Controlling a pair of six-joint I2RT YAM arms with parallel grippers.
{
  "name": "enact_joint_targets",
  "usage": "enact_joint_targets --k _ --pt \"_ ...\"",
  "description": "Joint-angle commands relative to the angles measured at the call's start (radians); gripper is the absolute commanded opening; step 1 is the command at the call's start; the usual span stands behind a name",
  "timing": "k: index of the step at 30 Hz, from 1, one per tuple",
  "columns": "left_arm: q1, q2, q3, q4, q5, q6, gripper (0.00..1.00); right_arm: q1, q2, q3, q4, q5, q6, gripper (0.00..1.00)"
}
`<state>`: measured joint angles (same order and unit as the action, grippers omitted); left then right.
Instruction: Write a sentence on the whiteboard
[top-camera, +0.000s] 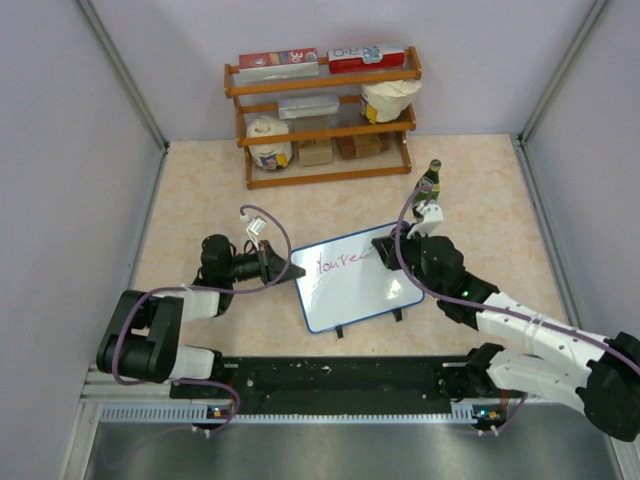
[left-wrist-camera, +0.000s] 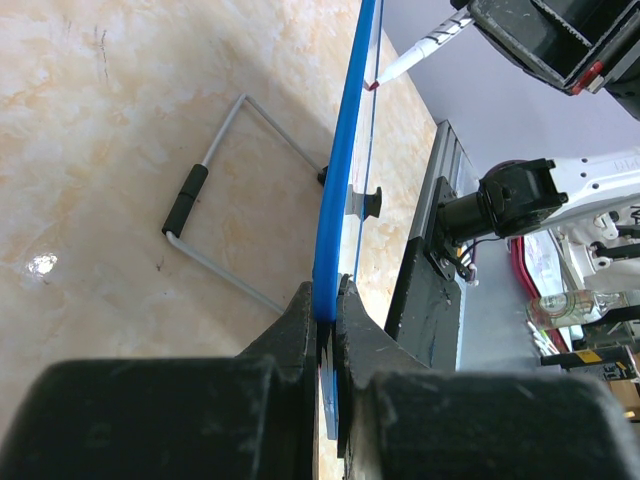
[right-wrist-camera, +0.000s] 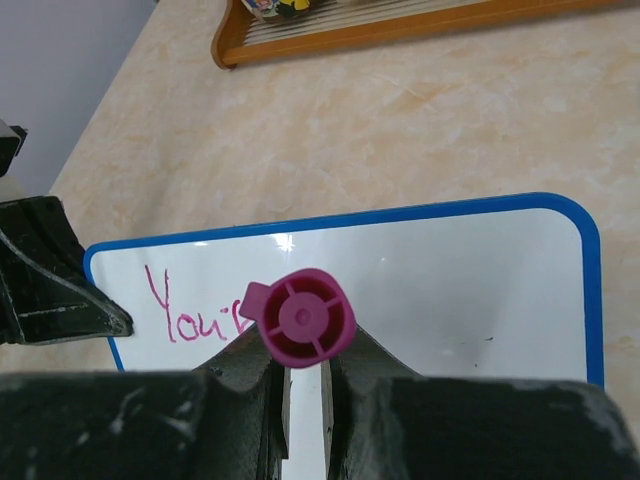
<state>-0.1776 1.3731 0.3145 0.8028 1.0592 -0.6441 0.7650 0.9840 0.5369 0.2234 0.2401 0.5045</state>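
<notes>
The whiteboard (top-camera: 360, 290) sits in the middle of the tan, stone-look table (top-camera: 200, 190). Its wire stand (left-wrist-camera: 215, 215) reaches out onto the table, and there are pink letters (top-camera: 338, 263) near its far edge. Pale plain walls stand all around. A wooden shelf (top-camera: 320, 120) of food is at the back, and a green bottle (top-camera: 432, 178) stands near my right arm. My left gripper (top-camera: 288, 268) pinches the board's blue left rim tight. My right gripper (top-camera: 385, 250) squeezes a pink marker (right-wrist-camera: 305, 318), its tip right at the board just after the letters.
</notes>
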Motion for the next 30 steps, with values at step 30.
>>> enact_joint_targets --k 30 --pt "-0.007 -0.028 0.021 -0.118 -0.065 0.162 0.0 -0.137 -0.185 0.078 -0.087 -0.206 -0.095 0.0"
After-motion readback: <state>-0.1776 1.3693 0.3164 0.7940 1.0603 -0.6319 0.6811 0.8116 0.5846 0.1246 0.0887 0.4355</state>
